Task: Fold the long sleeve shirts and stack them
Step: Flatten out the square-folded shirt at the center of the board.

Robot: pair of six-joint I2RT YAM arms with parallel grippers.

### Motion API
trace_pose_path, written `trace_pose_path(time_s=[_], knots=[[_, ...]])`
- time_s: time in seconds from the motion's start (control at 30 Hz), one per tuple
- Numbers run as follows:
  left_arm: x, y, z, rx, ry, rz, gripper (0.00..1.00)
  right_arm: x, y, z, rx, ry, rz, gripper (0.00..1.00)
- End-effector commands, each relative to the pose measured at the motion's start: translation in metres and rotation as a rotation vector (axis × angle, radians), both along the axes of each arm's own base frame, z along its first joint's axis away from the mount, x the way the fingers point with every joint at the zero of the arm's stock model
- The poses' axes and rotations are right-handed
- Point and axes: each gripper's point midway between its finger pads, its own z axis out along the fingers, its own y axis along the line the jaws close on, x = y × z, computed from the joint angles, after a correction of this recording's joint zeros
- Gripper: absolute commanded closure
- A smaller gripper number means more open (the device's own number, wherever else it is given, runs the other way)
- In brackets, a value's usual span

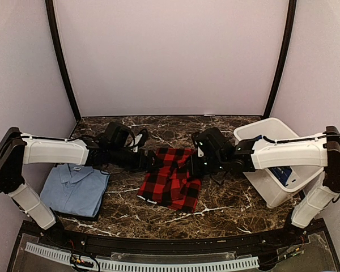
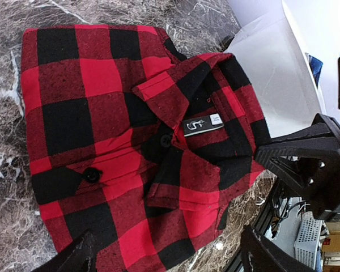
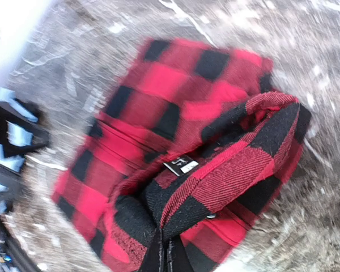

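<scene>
Folded red-and-black flannel on marble table, white neck label showing, left pincer spread wide

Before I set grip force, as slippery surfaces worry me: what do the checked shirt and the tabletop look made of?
The checked shirt: soft woven cloth, likely brushed flannel; matte, fuzzy, flecked weave. The tabletop: dark brown marble or a marble-print laminate; white veins, slight sheen; the look leaves it open.
</scene>
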Motion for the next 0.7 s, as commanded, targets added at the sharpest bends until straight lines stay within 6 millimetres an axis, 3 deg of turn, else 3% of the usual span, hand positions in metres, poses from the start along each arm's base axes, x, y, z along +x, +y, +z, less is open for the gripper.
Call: trace_pose_path(time_s=[0.0, 0.17, 0.3, 0.67], knots=[[-0.001, -0.015, 0.038, -0.087, -0.113, -0.052, 0.13, 0.007, 0.036, 0.071, 0.182, -0.09, 0.073, 1.0], [-0.003, -0.025, 0.057, -0.132, -0.188, -0.068, 0.08, 0.014, 0.081, 0.104, 0.301, -0.1, 0.171, 1.0], [-0.001, -0.023, 0.069, -0.149, -0.241, -0.048, 0.06, 0.018, 0.108, 0.115, 0.363, -0.083, 0.224, 1.0], [0.0, -0.013, 0.084, -0.176, -0.306, -0.003, 0.02, 0.031, 0.132, 0.124, 0.433, -0.053, 0.24, 1.0]])
